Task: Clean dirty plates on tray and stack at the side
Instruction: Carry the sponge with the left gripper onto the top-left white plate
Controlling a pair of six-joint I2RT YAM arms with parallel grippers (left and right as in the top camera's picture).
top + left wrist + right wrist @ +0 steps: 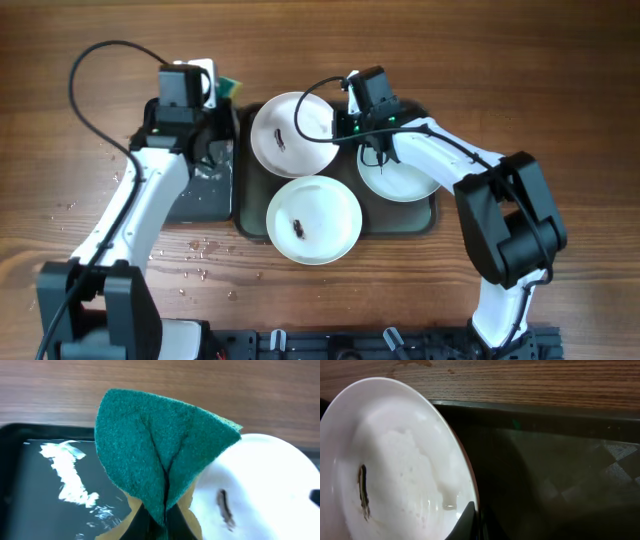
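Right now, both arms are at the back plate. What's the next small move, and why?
Probably swing the left gripper and its sponge slightly right and down onto the smear. The right gripper pinches the rim of the plate, the smear is unwiped, and the sponge seems to hang just beside the plate, not on it.

Your overhead camera looks straight down from high up, taking in the whole worktop (560,60). Your left wrist camera peers close past a green sponge (160,450); the right one skims low. Both catch the same smeared plate (265,485).
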